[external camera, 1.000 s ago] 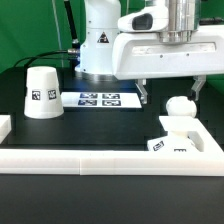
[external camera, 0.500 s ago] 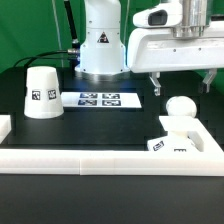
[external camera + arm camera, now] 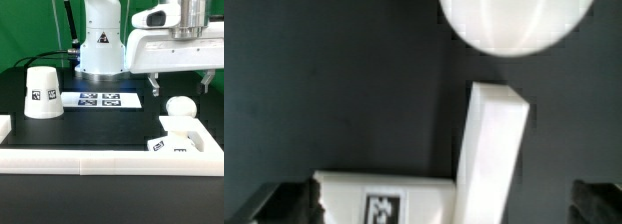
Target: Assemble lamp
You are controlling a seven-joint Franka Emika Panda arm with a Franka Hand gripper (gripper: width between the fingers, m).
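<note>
The white cone shade (image 3: 40, 92) stands on the table at the exterior view's left. The ball-topped bulb (image 3: 180, 108) stands upright on the table behind the small tagged base (image 3: 168, 144) at the exterior view's right, past the end of the side rim bar. My gripper (image 3: 178, 84) hangs open and empty above the bulb, with a finger on each side and clear of it. In the wrist view the bulb's ball (image 3: 509, 25), the tagged base (image 3: 384, 200) and a white rim bar (image 3: 491, 140) show below the open gripper (image 3: 438, 208).
The marker board (image 3: 100, 99) lies flat between the shade and the arm's base. A long white rim bar (image 3: 90, 160) runs along the front, with a side bar (image 3: 214, 140) at the exterior view's right and a short piece (image 3: 4, 126) at its left.
The gripper has shifted toward the exterior view's right, then held still. It stays open and empty. The lamp parts have not moved.
</note>
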